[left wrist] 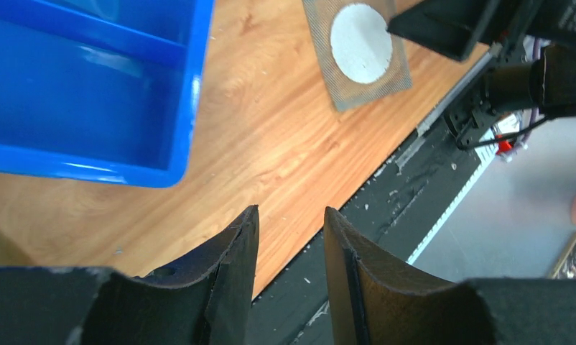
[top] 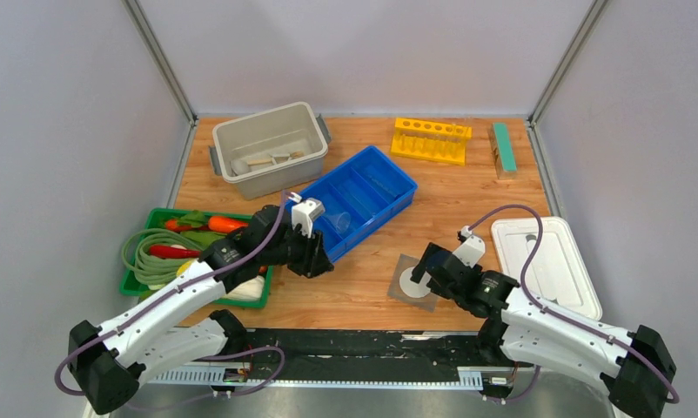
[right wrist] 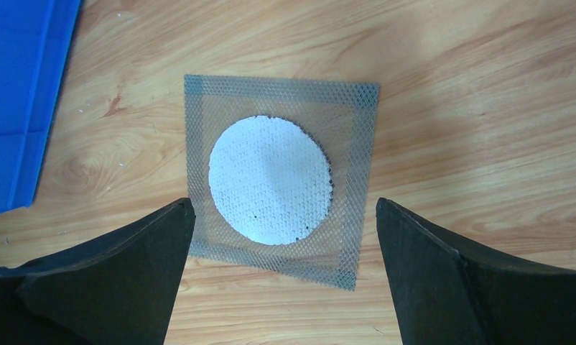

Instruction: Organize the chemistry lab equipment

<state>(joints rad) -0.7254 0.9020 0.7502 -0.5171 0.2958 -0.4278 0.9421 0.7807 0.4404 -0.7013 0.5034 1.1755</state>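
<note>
The grey square mesh with white disc [top: 412, 281] lies flat on the wooden table in front of the blue bin [top: 376, 178]. My right gripper [top: 426, 266] hovers just over it, jaws wide open and empty. In the right wrist view the mesh [right wrist: 274, 180] lies just ahead of the right gripper [right wrist: 285, 205], between its fingers. My left gripper [top: 318, 259] is part open and empty, well above the table at the blue bin's near corner. The left wrist view shows the left gripper [left wrist: 291, 210], the mesh [left wrist: 358, 50] and the bin [left wrist: 91, 86]. A clear cup [top: 339, 221] lies in the blue bin.
A grey tub [top: 241, 138] with small pale items stands at the back left. A yellow rack [top: 431, 139] and a green block [top: 504, 146] are at the back right. A white lid [top: 546, 261] lies at the right. A green tray [top: 154, 216] of vegetables sits at the left.
</note>
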